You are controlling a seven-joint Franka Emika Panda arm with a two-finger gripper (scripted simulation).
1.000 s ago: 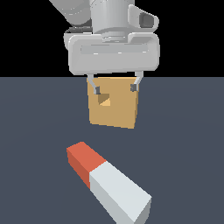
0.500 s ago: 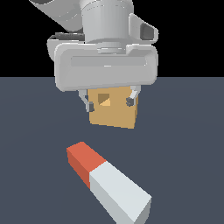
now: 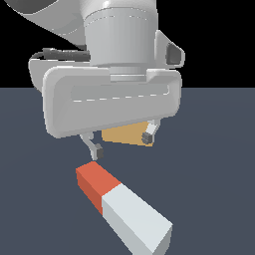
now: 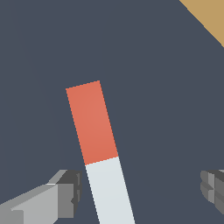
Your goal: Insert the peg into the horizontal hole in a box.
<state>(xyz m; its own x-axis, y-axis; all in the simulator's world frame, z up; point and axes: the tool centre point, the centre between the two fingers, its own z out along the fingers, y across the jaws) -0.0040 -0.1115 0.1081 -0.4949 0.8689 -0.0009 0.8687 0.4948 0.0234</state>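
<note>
The peg (image 3: 122, 206) lies flat on the dark floor, its red third toward the box and its pale grey-white part toward the camera; the wrist view shows the peg (image 4: 98, 148) from above. My gripper (image 3: 122, 144) hangs open above the peg's red end, with nothing between its fingers. In the wrist view one finger (image 4: 65, 197) sits close beside the pale part and the other finger (image 4: 212, 186) is far off to the side. The tan box (image 3: 124, 134) stands behind the gripper, mostly covered by the hand; its hole is hidden. A corner of the box (image 4: 210, 19) shows in the wrist view.
The dark grey-blue floor (image 3: 214, 174) stretches around the peg and box. The large grey hand body (image 3: 112, 102) fills the upper middle of the exterior view.
The hand has come toward the camera and down, from in front of the box to over the peg's red end. It now covers the box's hole. The peg has not moved.
</note>
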